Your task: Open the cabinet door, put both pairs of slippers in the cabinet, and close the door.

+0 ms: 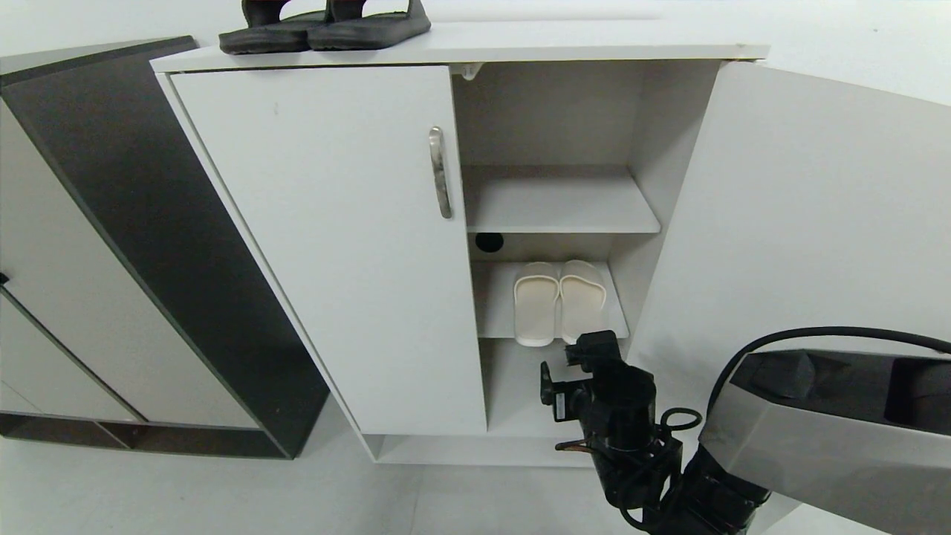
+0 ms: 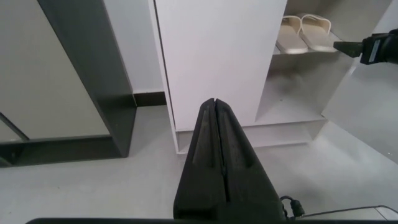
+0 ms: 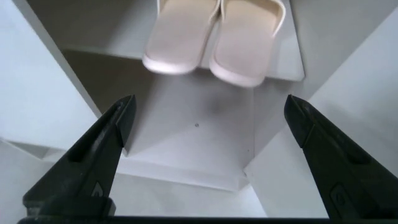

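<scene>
right end effector (image 3: 210, 107) wide | left end effector (image 2: 214, 107) pressed together | smooth cream slippers (image 1: 553, 301) shelved

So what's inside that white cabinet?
One cream pair of slippers sits on the lower shelf in the open right half. Whatever is in the left half is hidden behind its closed door.

No text, label, brand, number or sign can be read. The cabinet door (image 1: 327, 245), cream slippers (image 1: 559, 301) at 4 o'clock and black slippers (image 1: 327, 26) at 12 o'clock look plain.
</scene>
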Tool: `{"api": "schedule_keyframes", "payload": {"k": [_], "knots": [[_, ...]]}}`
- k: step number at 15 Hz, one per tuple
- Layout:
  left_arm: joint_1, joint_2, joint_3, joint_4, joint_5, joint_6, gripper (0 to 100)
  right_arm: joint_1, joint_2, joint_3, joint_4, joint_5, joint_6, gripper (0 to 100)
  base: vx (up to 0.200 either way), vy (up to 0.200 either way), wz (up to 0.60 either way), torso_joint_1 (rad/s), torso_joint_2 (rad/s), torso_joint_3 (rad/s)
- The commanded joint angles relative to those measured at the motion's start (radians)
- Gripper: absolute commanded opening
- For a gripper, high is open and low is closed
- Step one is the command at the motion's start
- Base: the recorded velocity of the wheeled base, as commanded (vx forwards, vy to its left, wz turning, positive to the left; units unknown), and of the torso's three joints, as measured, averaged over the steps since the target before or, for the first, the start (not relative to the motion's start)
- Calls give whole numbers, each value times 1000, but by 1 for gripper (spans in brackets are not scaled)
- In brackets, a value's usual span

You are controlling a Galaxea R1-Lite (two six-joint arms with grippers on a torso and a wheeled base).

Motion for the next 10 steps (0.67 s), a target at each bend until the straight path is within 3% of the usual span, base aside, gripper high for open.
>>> {"api": "schedule_keyframes", "payload": {"k": [1, 4, 10], "knots": [[0, 1, 0, 1, 0, 0, 0, -1, -1, 12, -2, 0, 0, 100, 0, 0, 0, 0, 0, 0], [0, 1, 0, -1, -1, 2, 0, 1, -1, 18, -3, 1, 0, 100, 0, 0, 0, 0, 0, 0], [0, 1, 0, 1, -1, 3, 0, 2, 0, 19, -3, 0, -1, 100, 0, 0, 0, 2, 5, 175]]}}
